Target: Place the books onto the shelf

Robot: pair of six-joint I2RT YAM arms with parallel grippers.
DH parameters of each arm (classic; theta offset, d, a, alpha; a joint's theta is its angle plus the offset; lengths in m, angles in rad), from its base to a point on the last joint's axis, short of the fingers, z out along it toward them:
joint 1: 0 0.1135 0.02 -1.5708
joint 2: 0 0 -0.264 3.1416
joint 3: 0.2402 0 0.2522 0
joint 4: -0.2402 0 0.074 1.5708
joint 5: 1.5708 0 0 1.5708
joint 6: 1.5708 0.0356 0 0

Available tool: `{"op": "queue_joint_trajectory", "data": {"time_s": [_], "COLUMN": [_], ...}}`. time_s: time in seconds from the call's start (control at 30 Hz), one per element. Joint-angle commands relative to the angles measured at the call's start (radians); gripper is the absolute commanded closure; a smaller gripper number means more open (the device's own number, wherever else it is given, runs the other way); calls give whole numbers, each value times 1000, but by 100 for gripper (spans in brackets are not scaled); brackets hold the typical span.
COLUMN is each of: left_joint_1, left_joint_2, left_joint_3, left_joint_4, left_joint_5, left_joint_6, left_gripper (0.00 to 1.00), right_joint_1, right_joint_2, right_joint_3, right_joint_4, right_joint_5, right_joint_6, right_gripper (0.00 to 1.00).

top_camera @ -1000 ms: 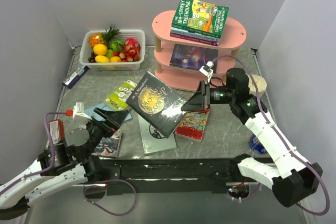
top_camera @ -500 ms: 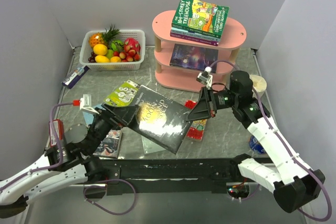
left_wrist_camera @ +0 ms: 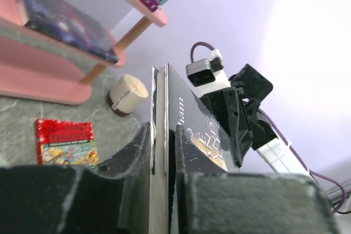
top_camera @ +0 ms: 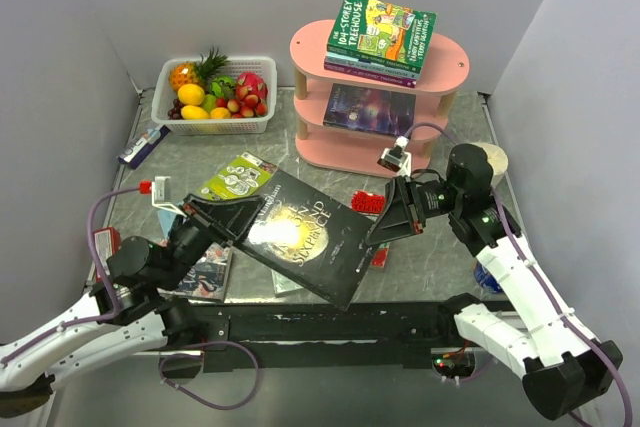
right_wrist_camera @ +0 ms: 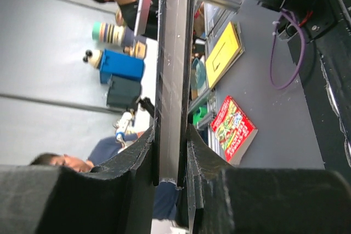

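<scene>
Pinching the dark book (top_camera: 300, 237) at mid-frame, the left claw (top_camera: 212, 213) and right claw (top_camera: 385, 227) held it above the counter (top_camera: 435, 265), a stack (top_camera: 380, 32) already on the shelf (top_camera: 310, 52) at upper centre, other books (top_camera: 232, 177) unshelved.

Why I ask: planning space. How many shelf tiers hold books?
2: the top tier carries the Treehouse stack, the middle tier one galaxy book. Bottom tier partly hidden.

We see a grey marbled desk (top_camera: 200, 152). At upper centre it carries a pink shelf (top_camera: 310, 47), with a stack of books (top_camera: 380, 37) on its top tier and a dark galaxy book (top_camera: 368, 109) on the middle tier. A white fruit basket (top_camera: 205, 127) stands at upper left and a small carton (top_camera: 143, 145) lies at the left edge. A green book (top_camera: 230, 177) and a red book (top_camera: 366, 203) lie flat mid-frame.
</scene>
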Motion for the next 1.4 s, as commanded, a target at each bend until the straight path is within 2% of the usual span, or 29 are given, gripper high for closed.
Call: {"op": "queue_joint_trajectory", "data": {"time_s": [0.0,0.03,0.1,0.13,0.23,0.3,0.37,0.4,0.5,0.63,0.8,0.83,0.9,0.93,1.03,1.13,1.37], "left_joint_1": [-11,-9,0,6,47,96,130,165,221,241,247,250,264,270,304,337,391], "left_joint_2": [114,131,165,173,205,228,240,251,263,271,268,265,256,251,245,253,331], "left_joint_3": [21,28,43,49,58,61,54,45,19,3,8,5,-3,-5,-12,-28,-11], "left_joint_4": [133,138,148,150,165,182,223,237,300,359,294,294,284,277,254,256,329], "left_joint_5": [327,341,410,427,530,605,722,755,886,941,839,823,741,713,612,537,481], "left_joint_6": [38,36,39,41,33,24,1,-6,-45,-82,-69,-83,-103,-123,-181,-252,-364], "left_gripper": [70,50,34,22,19,24,45,66,99,99,99,99,99,99,99,99,99], "right_joint_1": [8,7,7,8,7,7,2,4,-6,-10,-33,-42,-74,-81,-93,-95,-98], "right_joint_2": [3,4,7,6,6,9,12,10,15,35,61,65,69,58,24,-5,-75], "right_joint_3": [68,75,91,92,97,95,94,92,98,121,195,206,238,249,270,299,229], "right_joint_4": [60,43,31,28,25,26,28,28,30,-6,-104,-143,-171,-200,-227,-277,-274], "right_joint_5": [-9,-9,-10,-9,-12,-12,-15,-14,-12,-3,48,61,118,162,291,434,637], "right_joint_6": [-5,-12,-26,-28,-32,-37,-37,-37,-34,-54,-146,-158,-202,-225,-274,-333,-365], "right_gripper": [100,100,100,100,100,100,100,100,100,100,100,96,74,59,38,31,29]}}
